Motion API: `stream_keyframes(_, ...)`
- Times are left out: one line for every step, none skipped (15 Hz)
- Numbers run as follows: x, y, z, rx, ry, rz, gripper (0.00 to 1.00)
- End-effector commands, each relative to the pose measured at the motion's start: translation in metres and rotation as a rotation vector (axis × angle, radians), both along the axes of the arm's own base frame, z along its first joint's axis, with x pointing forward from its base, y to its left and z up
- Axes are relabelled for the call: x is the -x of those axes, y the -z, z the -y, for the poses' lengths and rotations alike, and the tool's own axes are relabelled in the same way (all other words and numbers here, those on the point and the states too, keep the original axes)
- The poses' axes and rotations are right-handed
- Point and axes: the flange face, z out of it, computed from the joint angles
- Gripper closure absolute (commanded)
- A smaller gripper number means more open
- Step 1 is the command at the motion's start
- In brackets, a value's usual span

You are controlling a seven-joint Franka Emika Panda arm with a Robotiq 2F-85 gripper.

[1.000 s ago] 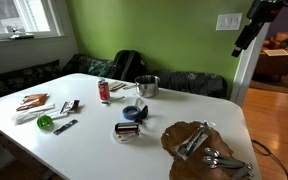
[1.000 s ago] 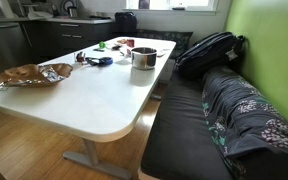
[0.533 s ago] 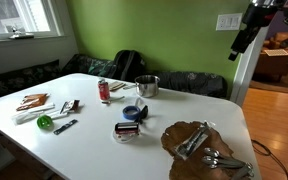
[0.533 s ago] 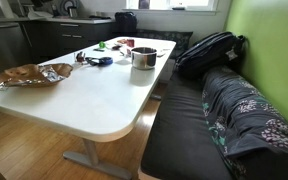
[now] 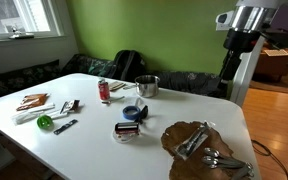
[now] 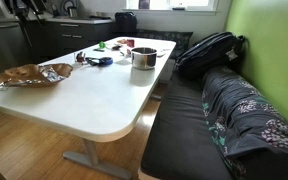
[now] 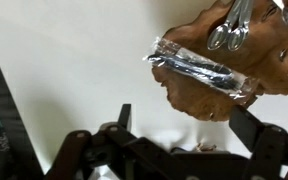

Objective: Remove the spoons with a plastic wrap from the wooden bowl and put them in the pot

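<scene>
The wooden bowl (image 5: 187, 152) sits at the near right corner of the white table; it also shows in an exterior view (image 6: 26, 75) and in the wrist view (image 7: 199, 100). The spoons with a plastic wrap (image 7: 202, 70) lie across the bowl, next to loose silver cutlery (image 7: 230, 28); the bundle also shows in an exterior view (image 5: 194, 143). The shiny pot (image 5: 147, 86) stands at the far side of the table, also seen in an exterior view (image 6: 143, 57). My gripper (image 7: 189, 125) is open and empty, high above the table near the bowl's edge. In an exterior view the gripper (image 5: 228, 62) hangs well above the bowl.
A roll of blue tape, a red can (image 5: 104, 90), a green object (image 5: 45, 122) and small tools lie on the table (image 5: 94, 140). A backpack (image 6: 209, 50) and cushions sit on the bench along the green wall.
The arm has swung left and down into view, from the top right corner toward the table. Nothing on the table has moved.
</scene>
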Motion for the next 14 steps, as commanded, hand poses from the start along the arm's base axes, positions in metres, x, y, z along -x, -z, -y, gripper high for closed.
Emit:
stream_keyframes(-0.002,0.042,-0.013,-0.005,-0.182,-0.083,0.00)
stream_keyframes(-0.003,0.049,-0.007,-0.002,-0.235,-0.110,0.00)
stream_keyframes(-0.002,0.055,0.004,0.005,-0.281,-0.147,0.00)
stream_keyframes(0.001,0.041,-0.010,0.019,-0.208,-0.100,0.00)
stream_keyframes(-0.002,0.048,-0.003,0.019,-0.239,-0.119,0.00)
stream_keyframes(-0.003,0.053,0.002,0.019,-0.256,-0.131,0.00)
stream_keyframes(-0.004,0.055,0.005,0.019,-0.264,-0.137,0.00)
stream_keyframes(-0.005,0.055,0.006,0.019,-0.267,-0.138,0.00)
stream_keyframes(-0.005,0.055,0.005,0.019,-0.268,-0.137,0.00)
stream_keyframes(-0.003,0.060,-0.001,0.041,-0.347,-0.149,0.00)
stream_keyframes(-0.002,0.065,-0.004,0.056,-0.412,-0.156,0.00)
stream_keyframes(0.001,0.074,-0.009,0.057,-0.473,-0.175,0.00)
stream_keyframes(0.002,0.083,-0.014,0.064,-0.523,-0.187,0.00)
stream_keyframes(0.005,0.092,-0.019,0.070,-0.574,-0.205,0.00)
